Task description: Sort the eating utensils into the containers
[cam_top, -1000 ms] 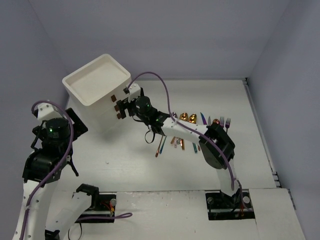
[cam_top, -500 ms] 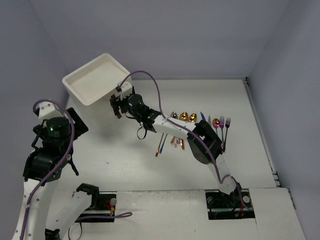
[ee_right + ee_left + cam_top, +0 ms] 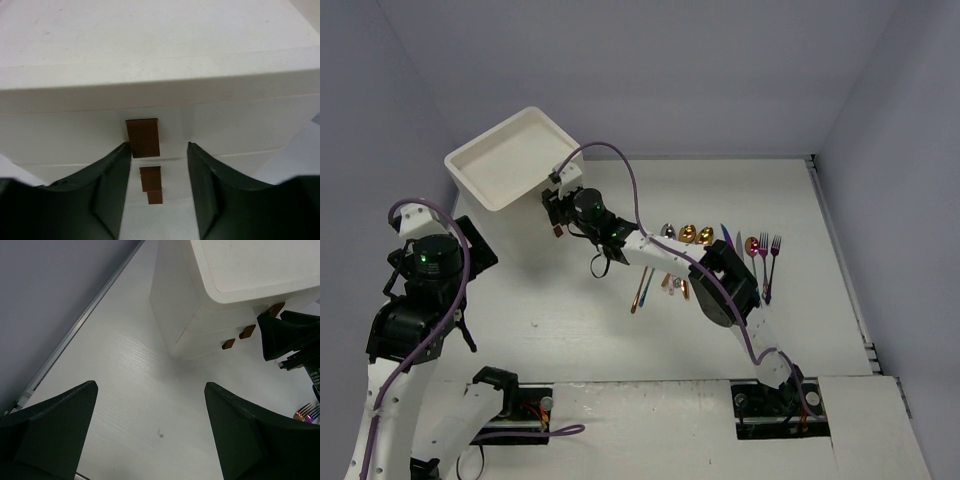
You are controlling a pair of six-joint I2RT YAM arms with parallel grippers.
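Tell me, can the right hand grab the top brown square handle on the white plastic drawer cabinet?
Probably yes. The right hand is open, and the top brown square handle sits just ahead of it, slightly off-centre, with nothing in between.

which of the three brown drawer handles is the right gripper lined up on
The top handle, just under the cabinet's overhanging top: it is nearest the right gripper's open fingers, while the middle handle and bottom handle sit lower.

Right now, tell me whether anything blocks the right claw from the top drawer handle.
Nothing visible does. The open right claw points straight at the top handle, with no object between them.
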